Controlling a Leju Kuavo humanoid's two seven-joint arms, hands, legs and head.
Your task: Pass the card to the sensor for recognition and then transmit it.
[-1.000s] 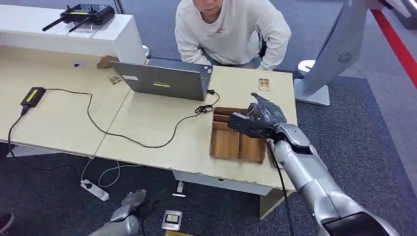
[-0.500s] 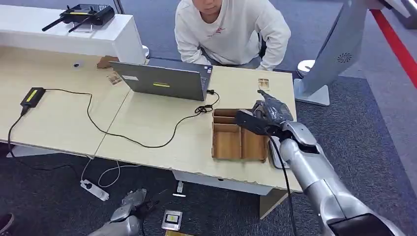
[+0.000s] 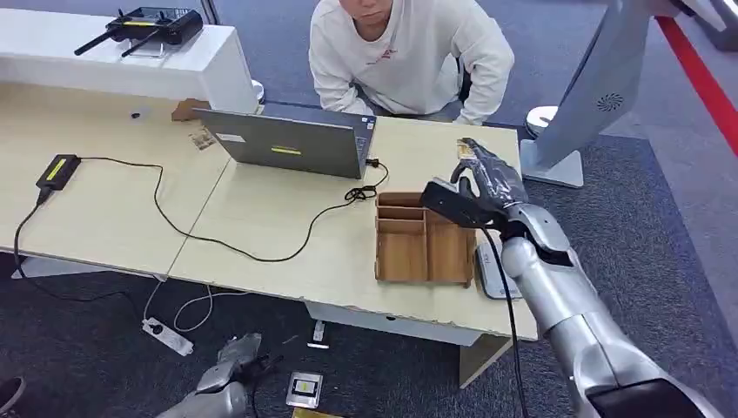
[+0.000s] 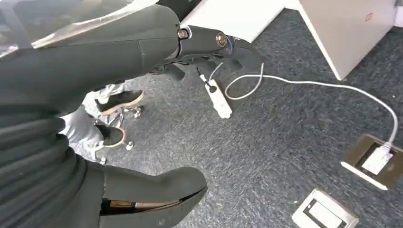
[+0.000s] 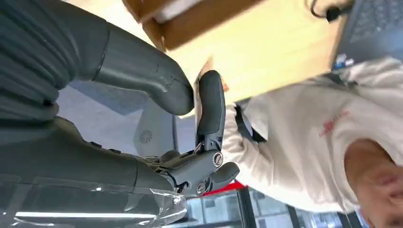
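A small card (image 3: 464, 149) lies on the table's far right, in front of the seated person, with most of it covered by my right hand's fingertips. My right hand (image 3: 477, 193) hovers above the far right corner of the wooden tray (image 3: 409, 252). Its fingers reach toward the card, the thumb (image 5: 142, 71) sticks out sideways, and a thin, flat thing is in it. A flat grey-white sensor pad (image 3: 490, 272) sits on the table right of the tray, partly behind my forearm. My left hand (image 3: 228, 376) hangs low by the floor, fingers (image 4: 209, 42) apart and holding nothing.
A grey laptop (image 3: 287, 144) stands open toward the person in a white sweater (image 3: 409, 52). A black cable (image 3: 218, 239) runs across the table to a small black box (image 3: 57, 168). A monitor stand (image 3: 553, 161) is at the right. A power strip (image 4: 217, 97) lies on the carpet.
My right hand has risen a little and now covers most of the card that lay in plain sight. The left hand stays low.
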